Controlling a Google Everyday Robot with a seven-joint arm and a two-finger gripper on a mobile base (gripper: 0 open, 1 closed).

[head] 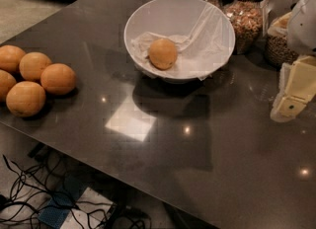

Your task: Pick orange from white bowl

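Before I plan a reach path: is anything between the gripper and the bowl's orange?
Only the right wall of the wide white bowl: the cream gripper hangs right of it, the round orange lies inside.

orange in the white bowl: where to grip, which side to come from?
Come from above; grip the orange across its middle. It is round, so any axis works, but it lies low in the white bowl on crumpled paper, and the sloping walls likely block a side approach. The gripper is at the picture's right edge, over the table.
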